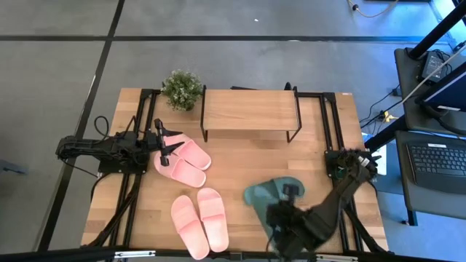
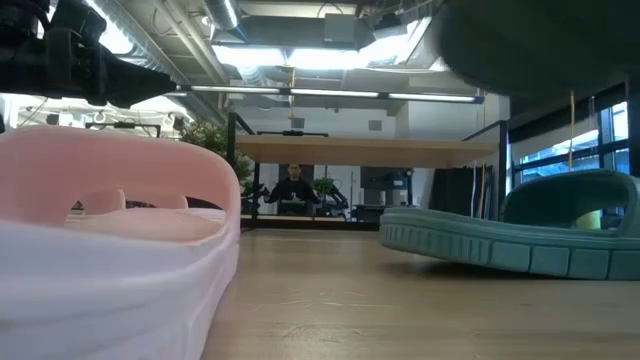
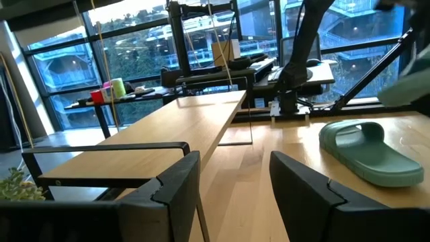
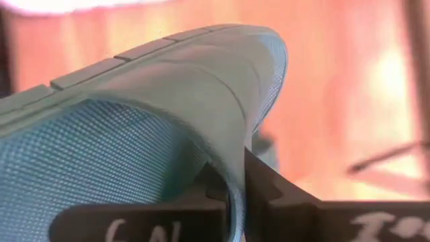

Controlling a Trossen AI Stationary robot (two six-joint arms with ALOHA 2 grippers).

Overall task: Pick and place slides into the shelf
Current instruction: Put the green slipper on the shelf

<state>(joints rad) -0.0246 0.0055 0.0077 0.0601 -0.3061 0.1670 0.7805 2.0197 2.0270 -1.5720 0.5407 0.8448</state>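
A dark green slide (image 1: 271, 191) is in my right gripper (image 1: 290, 195), which is shut on it near the table's near right part; its ribbed sole and mesh lining fill the right wrist view (image 4: 134, 134). The second green slide (image 3: 366, 151) lies sole down on the table below it (image 2: 520, 240). One pink pair (image 1: 186, 161) lies under my left gripper (image 1: 175, 145), which hovers open and holds nothing (image 3: 235, 195). The other pink pair (image 1: 200, 222) lies at the near edge. The shelf (image 1: 250, 109) stands on its black legs at the far edge. My right gripper holds the green slide by its strap's edge (image 4: 232, 168), pinched between the two fingers, one finger (image 4: 201, 202) under the strap and the other (image 4: 282, 202) outside it. The slide looks lifted above the other green one; the arm hides the place of contact in the high view.
A small potted plant (image 1: 181, 89) stands left of the shelf at the far edge. The shelf's top board (image 3: 181, 128) is bare. Bare table (image 1: 247, 156) shows between the shelf and the slides. A person (image 2: 293, 185) sits in the room beyond.
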